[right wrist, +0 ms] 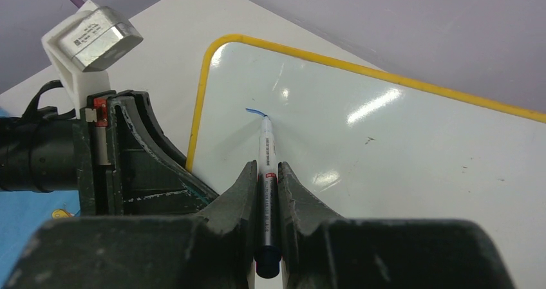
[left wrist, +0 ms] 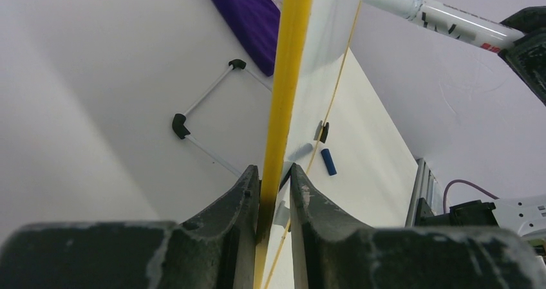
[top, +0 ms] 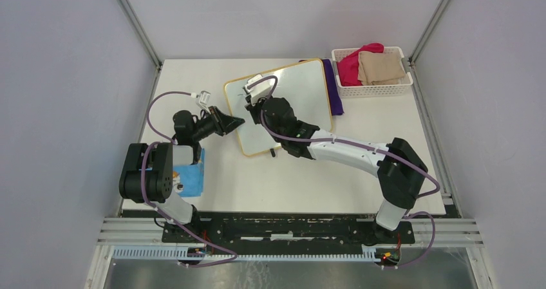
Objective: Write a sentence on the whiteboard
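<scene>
Whiteboard is held up off the table just past centre toward 12 o'clock in the overhead view, skewed so that its long edges run from between 8 and 9 toward between 2 and 3 o'clock. The frame is yellow. A purple cloth shows from under the board's 3 o'clock edge. The left gripper is pinched on the frame at the board's 9 o'clock edge, one finger on each face. Its wrist view sees the board edge-on and shows that edge raised off the table. The right gripper is pressed together on a white marker, gripped at mid-barrel, with the tip pointing to 12 o'clock in its own view and touching the white surface. A short blue stroke runs from the tip toward 10 o'clock, near the board's rounded corner and beside the left gripper. No other writing is visible on the board. A blue cap lies loose on the table beyond the board in the left wrist view. A white basket of pink and tan cloth stands at 1 o'clock, just beside the purple cloth. A blue booklet lies at 8 o'clock, partly under the left arm.
</scene>
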`<state>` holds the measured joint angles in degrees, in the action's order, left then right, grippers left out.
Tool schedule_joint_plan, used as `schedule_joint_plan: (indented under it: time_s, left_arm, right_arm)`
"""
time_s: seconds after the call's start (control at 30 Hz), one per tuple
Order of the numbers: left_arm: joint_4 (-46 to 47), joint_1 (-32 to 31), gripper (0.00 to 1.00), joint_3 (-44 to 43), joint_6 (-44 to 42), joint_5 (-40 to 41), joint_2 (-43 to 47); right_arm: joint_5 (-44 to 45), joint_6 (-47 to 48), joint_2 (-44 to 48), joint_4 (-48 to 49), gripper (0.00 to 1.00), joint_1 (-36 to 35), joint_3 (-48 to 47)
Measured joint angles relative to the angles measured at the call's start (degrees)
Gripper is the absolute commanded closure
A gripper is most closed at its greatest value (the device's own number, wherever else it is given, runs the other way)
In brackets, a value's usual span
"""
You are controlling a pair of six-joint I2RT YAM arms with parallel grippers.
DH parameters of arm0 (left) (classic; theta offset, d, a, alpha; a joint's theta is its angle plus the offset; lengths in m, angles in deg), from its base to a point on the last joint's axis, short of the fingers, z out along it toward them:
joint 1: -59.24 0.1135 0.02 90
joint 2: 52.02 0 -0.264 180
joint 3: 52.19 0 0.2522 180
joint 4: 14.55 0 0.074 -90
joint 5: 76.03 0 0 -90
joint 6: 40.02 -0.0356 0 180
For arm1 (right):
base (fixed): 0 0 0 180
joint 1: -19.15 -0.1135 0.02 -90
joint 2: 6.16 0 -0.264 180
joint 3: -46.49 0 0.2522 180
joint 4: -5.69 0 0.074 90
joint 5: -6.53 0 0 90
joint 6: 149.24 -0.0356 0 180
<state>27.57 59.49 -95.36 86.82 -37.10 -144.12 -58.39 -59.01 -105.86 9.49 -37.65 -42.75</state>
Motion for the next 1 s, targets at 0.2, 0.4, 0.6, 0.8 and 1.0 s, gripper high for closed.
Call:
schedule_joint_plan:
  time_s: [0.2, 0.4, 0.6, 0.8, 1.0]
  left_arm:
    - [-0.02, 0.00, 0.76, -0.02, -0.02, 0.11, 0.00]
    - [-0.04, -0.02, 0.74, -0.07, -0.02, -0.02, 0.00]
    - [-0.87, -0.02, 0.55, -0.07, -0.02, 0.02, 0.22]
    - [-2.99, -1.11, 0.49, -0.07, -0.02, 1.20, 0.70]
    - [-3.69, -1.66, 0.60, -0.07, -0.04, 1.44, 0.96]
  right_arm:
    - [0.39, -1.03, 1.77, 0.09, 1.00, 1.55, 2.05]
    - [0.70, -1.46, 3.37, 0.79, 1.00, 2.86, 4.09]
    - [-1.05, -1.49, 6.10, 1.75, 1.00, 2.95, 7.41]
    - [-3.15, -1.46, 9.79, 2.95, 1.00, 2.21, 10.40]
    - [-4.13, -1.46, 11.56, 4.28, 1.00, 1.29, 10.91]
